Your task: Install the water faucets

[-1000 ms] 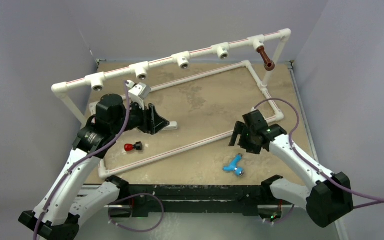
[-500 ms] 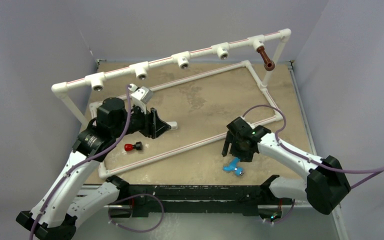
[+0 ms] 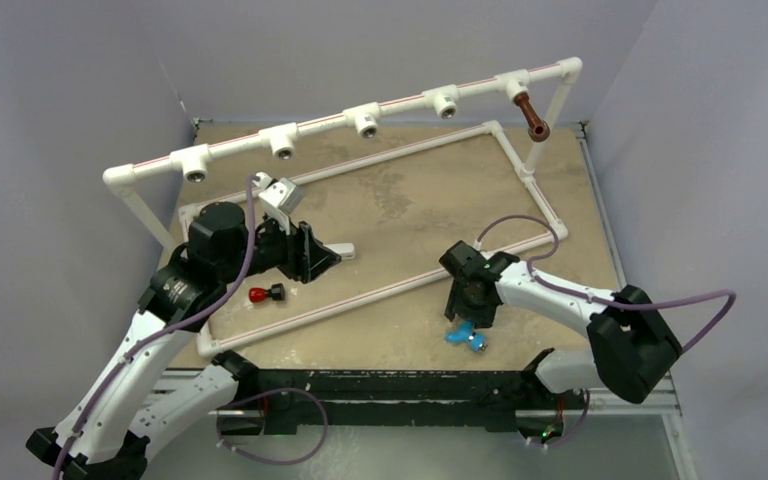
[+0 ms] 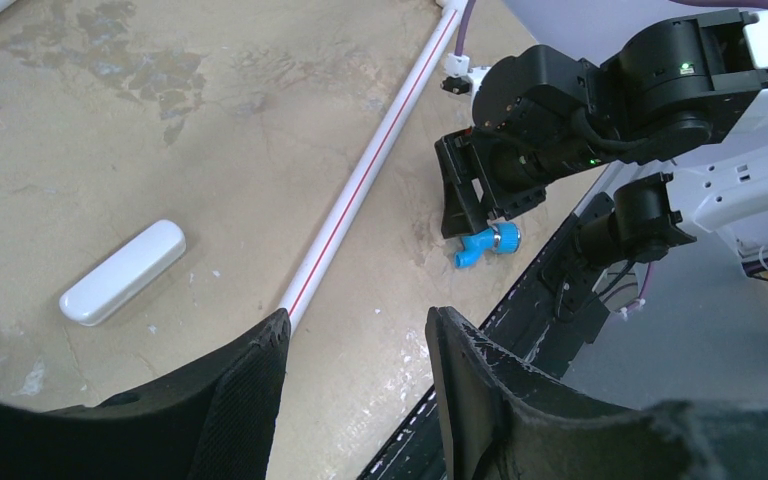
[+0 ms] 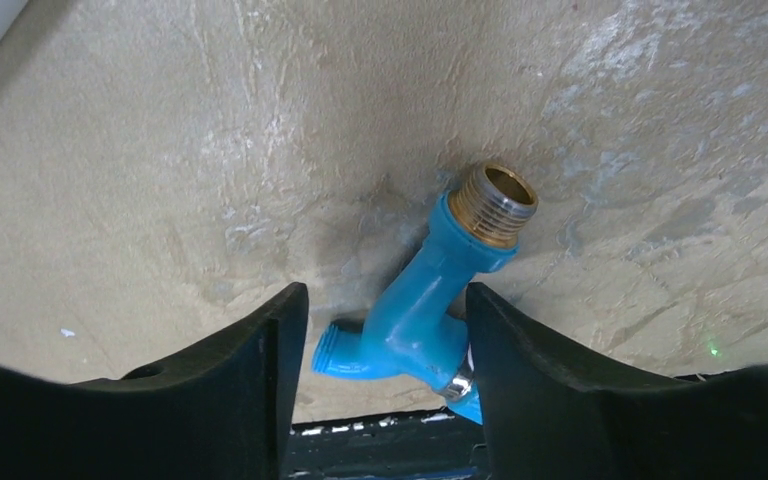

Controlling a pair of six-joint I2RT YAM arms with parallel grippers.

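Blue faucet (image 5: 415,300) fills gap between spread right fingers (image 5: 210,400); white pipe (image 3: 360,297) near.

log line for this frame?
phase: pre-grasp | right gripper: open, fingers either side of blue faucet on table | left gripper: open, empty | brown faucet: on pipe rail

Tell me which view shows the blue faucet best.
Right wrist: the blue faucet sits close up between open fingers, threaded metal end clear. The top view shows it small and partly covered; the left wrist, distant and tiny.

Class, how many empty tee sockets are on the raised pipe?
4 sockets along the pipe: left, next, middle, right. A fifth holds the brown faucet.
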